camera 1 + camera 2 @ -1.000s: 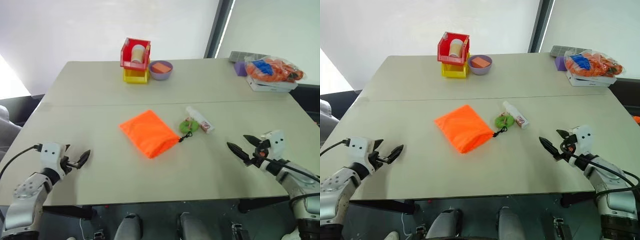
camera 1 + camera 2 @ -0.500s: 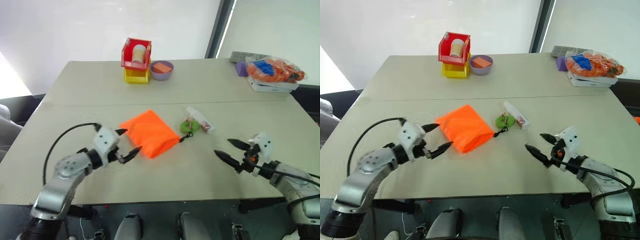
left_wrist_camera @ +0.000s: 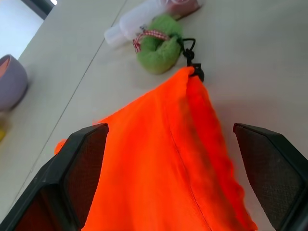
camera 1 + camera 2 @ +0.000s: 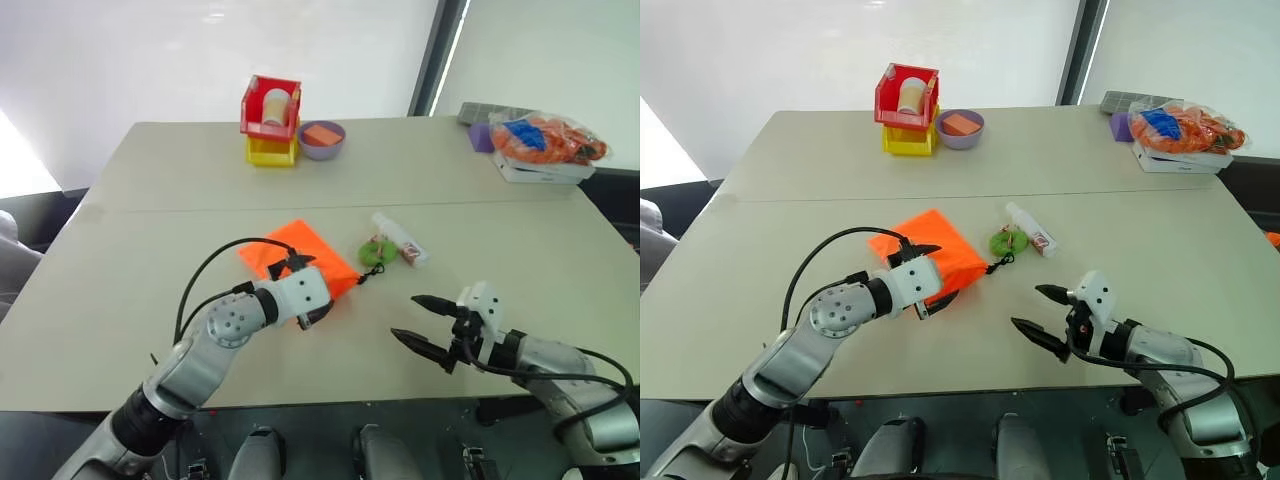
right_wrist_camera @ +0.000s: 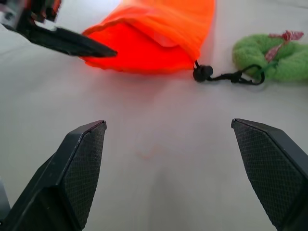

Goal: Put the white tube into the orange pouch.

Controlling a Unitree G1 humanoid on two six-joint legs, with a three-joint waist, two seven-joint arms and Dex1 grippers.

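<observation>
Both arms are silver-grey metal with rounded joint housings and white wrist blocks. Each carries a looping black cable and ends in pointed black fingers, textured inside.

Left gripper hides near edge of orange pouch; white tube in full view.

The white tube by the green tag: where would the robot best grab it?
Probably across the bare middle of the white tube, coming from above with the open right gripper. It lies flat and slim on the table, and the green tag crowds one side.
</observation>
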